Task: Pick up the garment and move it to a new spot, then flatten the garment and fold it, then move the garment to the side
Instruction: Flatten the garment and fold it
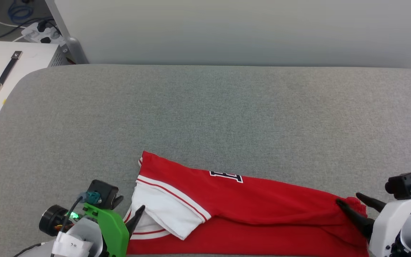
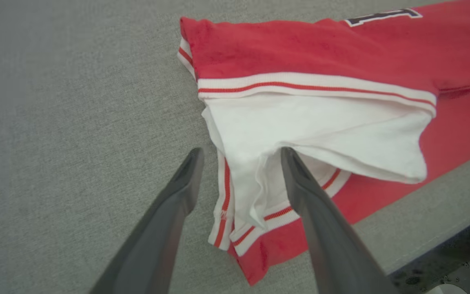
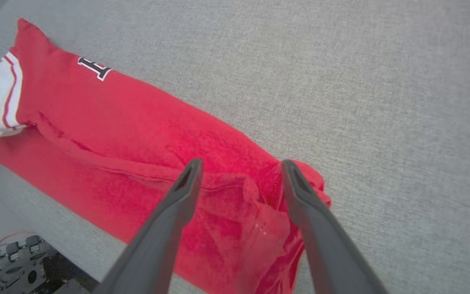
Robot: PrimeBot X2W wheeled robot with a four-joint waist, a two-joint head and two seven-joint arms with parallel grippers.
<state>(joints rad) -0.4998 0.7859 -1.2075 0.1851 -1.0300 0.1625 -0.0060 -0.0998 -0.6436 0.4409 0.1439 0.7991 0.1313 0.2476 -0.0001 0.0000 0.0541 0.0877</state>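
The garment point(image 1: 255, 203) is laid along the near edge of the tabletop point(image 1: 227, 107), folded lengthwise into a long red band; the band runs from left of the middle toward the near right corner, and its near side stops short of the tabletop's edge. At the band's left end a white sleeve point(image 1: 170, 210) with red-and-white striped trim is turned over the red cloth; a black-and-white mark point(image 1: 227, 176) is seen at the band's far fold; the right end is bunched and wrinkled.

The left tool point(image 1: 131, 202) is held open at the sleeve end. In the left wrist view its 2 fingers point(image 2: 169, 212) are spread wide; 1 is set over bare tabletop just beside the striped trim, the other over the white sleeve point(image 2: 300, 126); no cloth is pinched between them. The right tool point(image 1: 347, 198) is likewise open at the bunched end. In the right wrist view its 2 fingers point(image 3: 165, 220) are spread across the crumpled red cloth point(image 3: 137, 130); whether the tips touch it cannot be told.

Beyond the far left corner a white box point(image 1: 9, 71) with a dark handle and a power strip point(image 1: 43, 32) are seen on the floor.
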